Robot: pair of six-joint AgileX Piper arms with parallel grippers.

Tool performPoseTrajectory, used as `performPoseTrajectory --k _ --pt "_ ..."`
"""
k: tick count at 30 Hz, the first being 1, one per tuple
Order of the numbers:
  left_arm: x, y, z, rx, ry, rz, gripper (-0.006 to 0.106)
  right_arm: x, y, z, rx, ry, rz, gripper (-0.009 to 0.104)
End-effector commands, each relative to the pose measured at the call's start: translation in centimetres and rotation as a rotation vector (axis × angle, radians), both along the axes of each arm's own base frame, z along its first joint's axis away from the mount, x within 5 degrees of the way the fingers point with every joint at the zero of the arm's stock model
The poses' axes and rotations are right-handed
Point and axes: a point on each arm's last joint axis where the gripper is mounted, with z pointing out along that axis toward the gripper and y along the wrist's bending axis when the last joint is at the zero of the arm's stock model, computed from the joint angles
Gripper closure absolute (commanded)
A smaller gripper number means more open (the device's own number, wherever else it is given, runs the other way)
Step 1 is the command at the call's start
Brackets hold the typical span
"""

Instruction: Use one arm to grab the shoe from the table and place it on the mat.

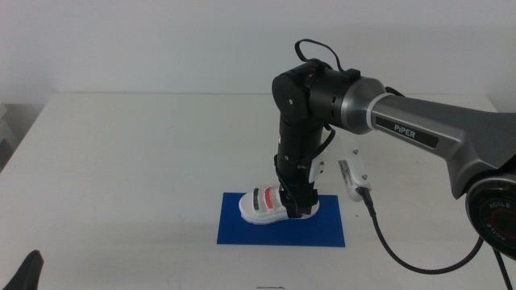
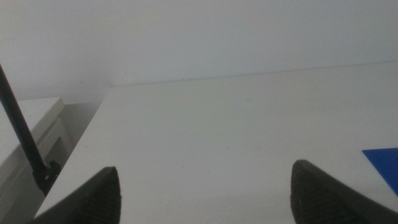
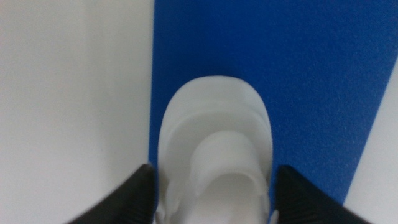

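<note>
The white shoe (image 1: 266,206) with black and red straps rests on the dark-blue mat (image 1: 326,230) near the table's front middle. My right arm (image 1: 419,129) reaches in from the right and points down. Its gripper (image 1: 297,206) stands over the shoe's right end. In the right wrist view the shoe (image 3: 214,130) sits between the two jaws, which are opening to let it go, with the mat (image 3: 311,74) beneath. My left gripper (image 2: 205,199) is open and empty and waits at the bottom left corner of the middle view (image 1: 28,272).
The white table (image 1: 121,161) spreads around the mat. A black cable (image 1: 403,250) trails from the right arm's wrist over the table, right of the mat. The table's left edge (image 2: 74,155) and a corner of the mat (image 2: 382,163) show in the left wrist view.
</note>
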Motion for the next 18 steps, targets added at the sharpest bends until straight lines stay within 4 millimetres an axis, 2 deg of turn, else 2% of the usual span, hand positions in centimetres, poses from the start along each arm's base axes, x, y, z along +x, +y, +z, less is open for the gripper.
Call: performPoseTrajectory --k 1,3,6,8,10,13,15,16,18 --pt "-0.1 0.0 1.0 -0.026 -0.105 -0.003 0.007 -0.5 -1.0 3.3 -0.027 -0.013 -0.017 0.04" --pt "-0.1 0.0 1.0 -0.026 -0.105 -0.003 0.007 -0.5 -1.1 3.3 -0.032 -0.017 -0.016 0.025" --pt "-0.1 0.0 1.0 -0.026 -0.105 -0.003 0.007 -0.4 -1.2 3.4 -0.043 -0.027 -0.013 0.009" --pt "-0.1 0.0 1.0 -0.026 -0.105 -0.003 0.007 -0.4 -1.3 3.8 -0.044 -0.04 -0.01 0.002" --pt "-0.1 0.0 1.0 -0.026 -0.105 -0.003 0.007 -0.5 -1.5 4.8 -0.04 -0.065 -0.009 0.001" --pt "-0.1 0.0 1.0 -0.026 -0.105 -0.003 0.007 -1.0 -2.0 7.3 -0.028 -0.125 -0.003 0.001" --pt "-0.1 0.0 1.0 -0.026 -0.105 -0.003 0.007 -1.5 -2.5 9.7 -0.013 -0.182 0.031 0.001" --pt "-0.1 0.0 1.0 -0.026 -0.105 -0.003 0.007 -1.8 -2.8 10.9 -0.007 -0.208 0.069 0.001" --pt "-0.1 0.0 1.0 -0.026 -0.105 -0.003 0.007 -2.7 -3.7 13.8 -0.05 -0.297 0.27 0.001"
